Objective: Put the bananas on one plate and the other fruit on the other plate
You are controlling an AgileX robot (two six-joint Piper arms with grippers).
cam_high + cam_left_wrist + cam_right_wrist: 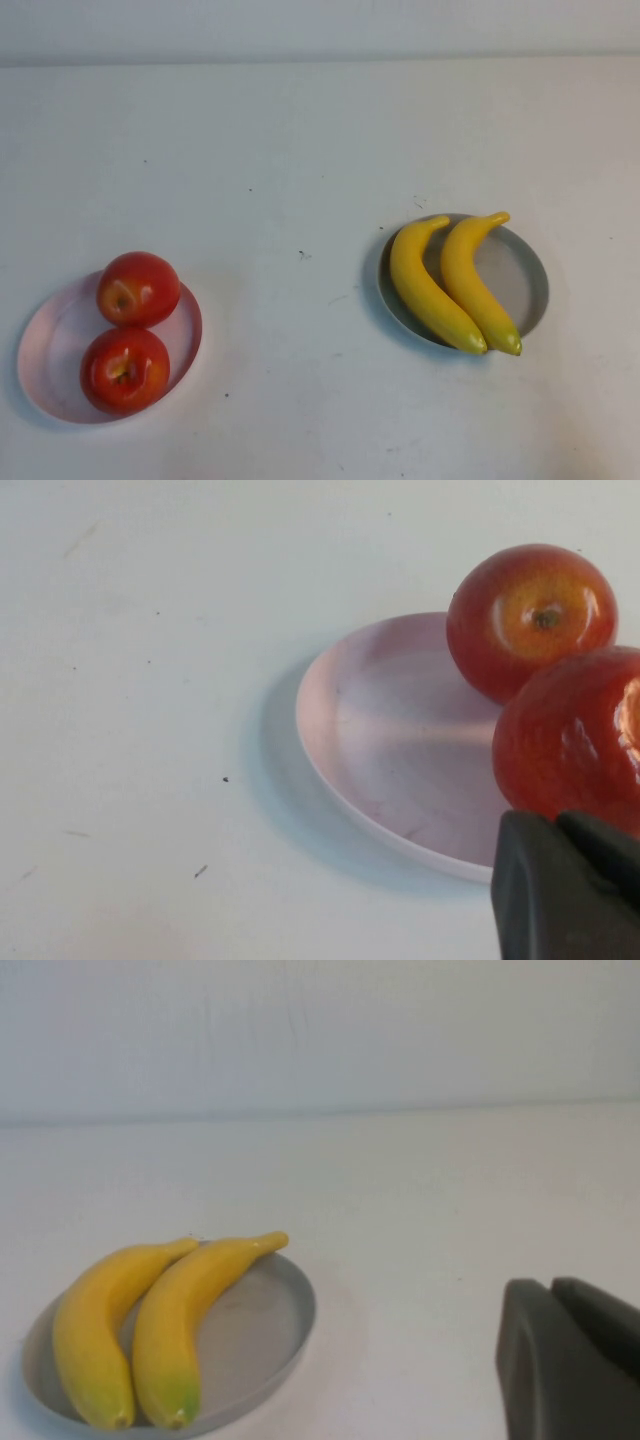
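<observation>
You'll find 2 bananas [455, 285] on the grey-blue plate [530, 280], 2 apples [130, 330] on the pink plate [45, 345]: sorting looks complete. Left gripper [570, 880] and right gripper [570, 1360] sit clamped empty, clear of the plates.

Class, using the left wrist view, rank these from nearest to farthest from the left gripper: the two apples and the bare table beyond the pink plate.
1. Near apple, right above the shut left gripper.
2. Far apple, behind it on the pink plate.
3. Bare table, past the plate's rim.
</observation>
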